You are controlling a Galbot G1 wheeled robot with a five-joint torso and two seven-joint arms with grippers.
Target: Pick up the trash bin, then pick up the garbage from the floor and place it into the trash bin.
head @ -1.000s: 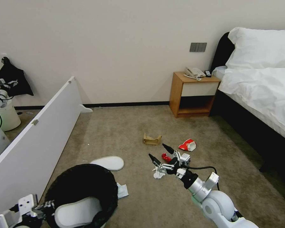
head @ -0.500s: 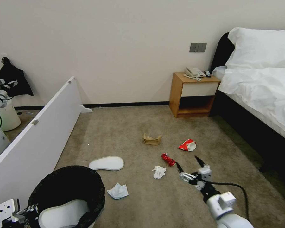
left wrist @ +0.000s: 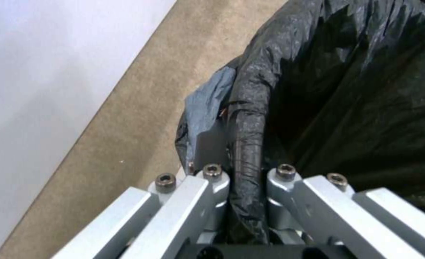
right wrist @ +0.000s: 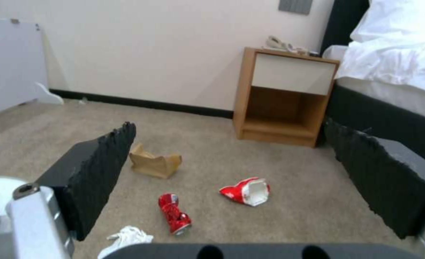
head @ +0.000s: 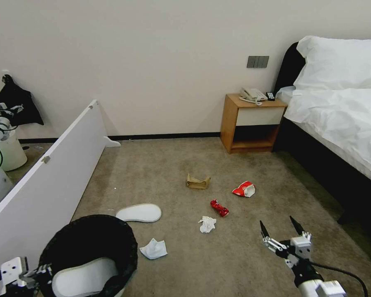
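Beside the trash bin [head: 90, 251], at its near-left rim, the left gripper [left wrist: 243, 180] is clamping the black bag-covered rim between narrowly set fingers, holding the bin up off the carpet; a white slipper [head: 84, 276] is lying inside it. To the bin's right the right gripper [head: 283, 233] is hanging above the floor with its black fingers [right wrist: 97, 169] spread wide, gripping nothing. On the carpet [head: 160, 173] beyond the bin a second slipper [head: 139, 213] is lying just past its rim, a crumpled tissue [head: 153, 249] just right of it, then another tissue [head: 207, 224], a crushed red can [head: 219, 207], a crushed cup [head: 244, 189] and brown cardboard [head: 198, 181]. Farther right of the bin a wooden nightstand [head: 251, 123] is standing against the wall next to a bed [head: 342, 115].
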